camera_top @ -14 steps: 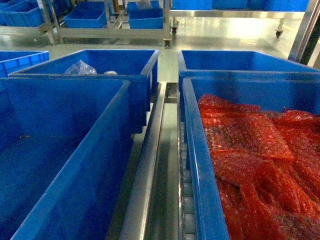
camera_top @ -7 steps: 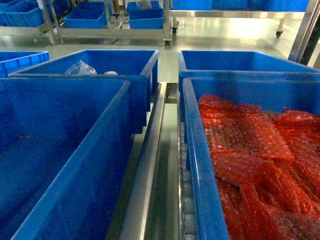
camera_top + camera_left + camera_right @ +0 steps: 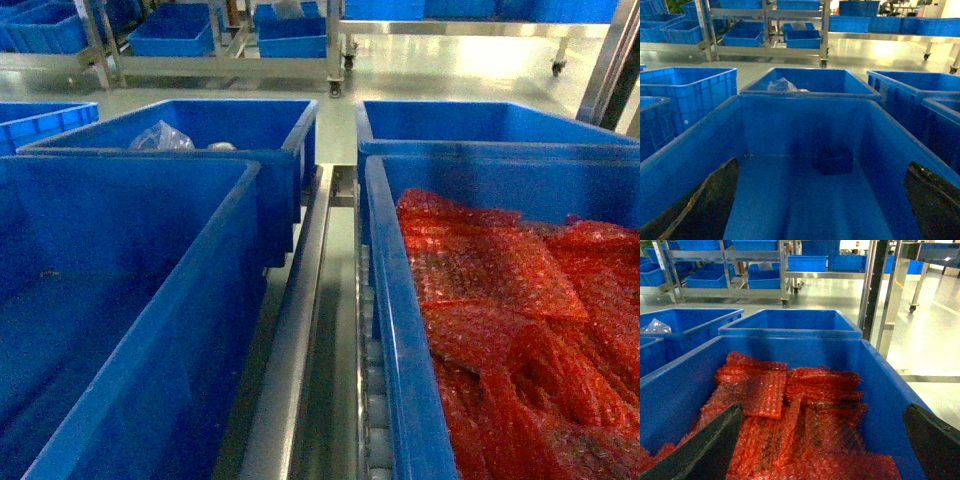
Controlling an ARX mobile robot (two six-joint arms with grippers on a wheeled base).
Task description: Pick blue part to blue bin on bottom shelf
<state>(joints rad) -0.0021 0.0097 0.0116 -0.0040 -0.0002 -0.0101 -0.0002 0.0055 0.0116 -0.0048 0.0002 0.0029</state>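
Your left pincer (image 3: 822,200) hangs over the near left bin (image 3: 215,300), its 2 dark fingers (image 3: 700,200) spread wide apart at the bottom corners of the left wrist view. The blue part (image 3: 834,160), a dark boxy shape, lies on the bin floor near the far wall, ahead of the pincer and between the lines of its fingers, well apart from both. In the head view you cannot make the part out on that floor.

Your right pincer (image 3: 822,445) hangs over the near right bin (image 3: 395,330), its fingers (image 3: 705,447) also spread wide and gripping nothing. Red bubble-wrap bags (image 3: 790,415) fill that bin below it.

Behind the left bin stands another bin (image 3: 250,125) with clear plastic bags (image 3: 160,137) inside. A steel rail (image 3: 300,340) and white rollers (image 3: 375,410) run between the 2 near bins. Neither arm shows in the head view.
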